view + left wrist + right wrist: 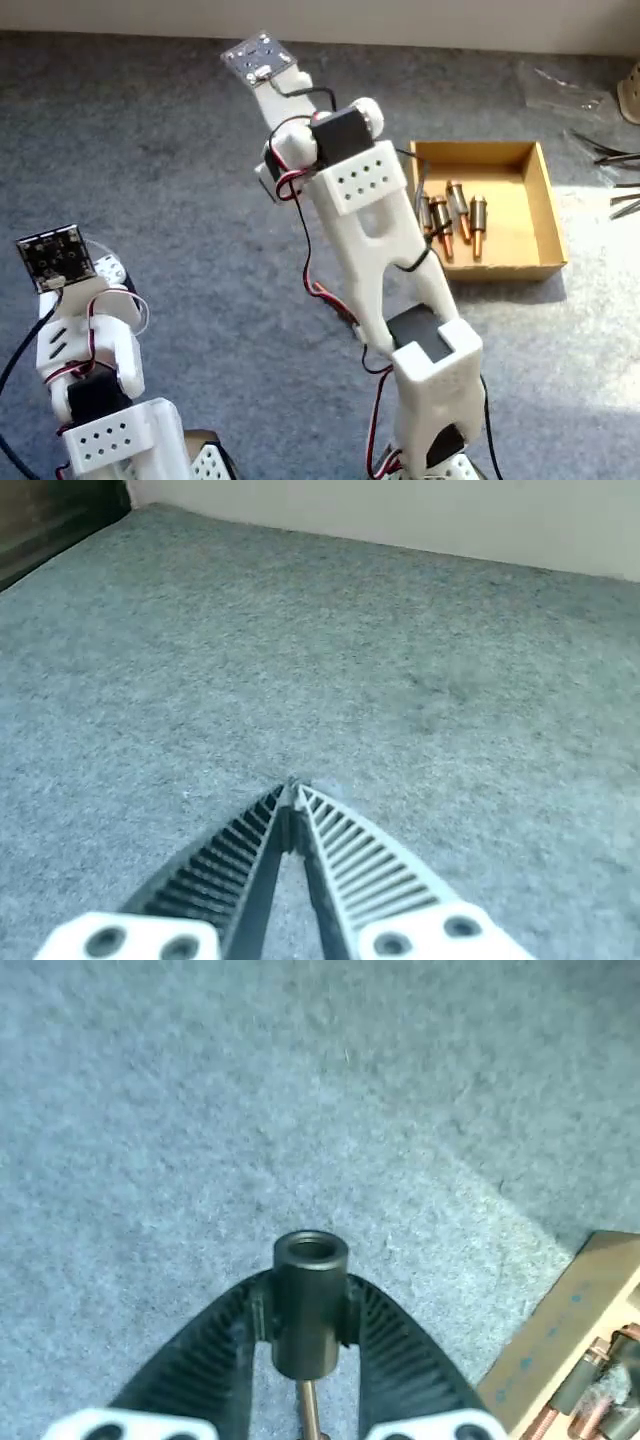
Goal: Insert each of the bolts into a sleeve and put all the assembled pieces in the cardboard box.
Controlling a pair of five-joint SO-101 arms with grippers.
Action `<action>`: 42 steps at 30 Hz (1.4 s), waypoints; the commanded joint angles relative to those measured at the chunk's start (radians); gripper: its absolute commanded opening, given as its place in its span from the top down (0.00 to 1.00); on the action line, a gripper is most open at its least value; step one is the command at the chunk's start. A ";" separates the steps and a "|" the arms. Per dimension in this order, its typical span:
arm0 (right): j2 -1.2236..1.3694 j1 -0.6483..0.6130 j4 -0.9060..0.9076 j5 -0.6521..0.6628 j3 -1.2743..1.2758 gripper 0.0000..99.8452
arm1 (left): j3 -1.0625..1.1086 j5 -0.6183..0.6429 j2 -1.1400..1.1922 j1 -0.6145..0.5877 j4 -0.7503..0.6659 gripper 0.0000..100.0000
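The right end effector (310, 1295) is clamped on a dark sleeve (311, 1320) with a copper bolt (311, 1405) lying loose on the desk beneath it, so this piece is not assembled yet. The cardboard box (548, 200), holding four finished pieces (455, 220), sits at about three o'clock on the desk (180, 180) in the high view. The next move calls for picking up the loose bolt and inserting it into the sleeve. The left end effector (292, 800) hangs closed and empty.

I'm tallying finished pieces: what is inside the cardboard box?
At least four assembled pieces lie in the cardboard box, on the side by the right arm. The arm covers that edge, so anything more there is hidden.
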 commanded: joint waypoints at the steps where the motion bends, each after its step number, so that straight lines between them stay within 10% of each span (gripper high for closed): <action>1: -0.127 0.019 0.019 0.002 -0.045 1.00 | 0.001 -0.048 -0.008 0.073 -0.015 0.99; 25: -0.937 0.229 -0.053 0.002 0.613 1.00 | -0.173 -0.270 0.001 0.418 0.261 0.99; 42: -1.667 0.372 -0.470 0.068 1.534 1.00 | -0.348 -0.442 0.008 0.625 0.431 0.99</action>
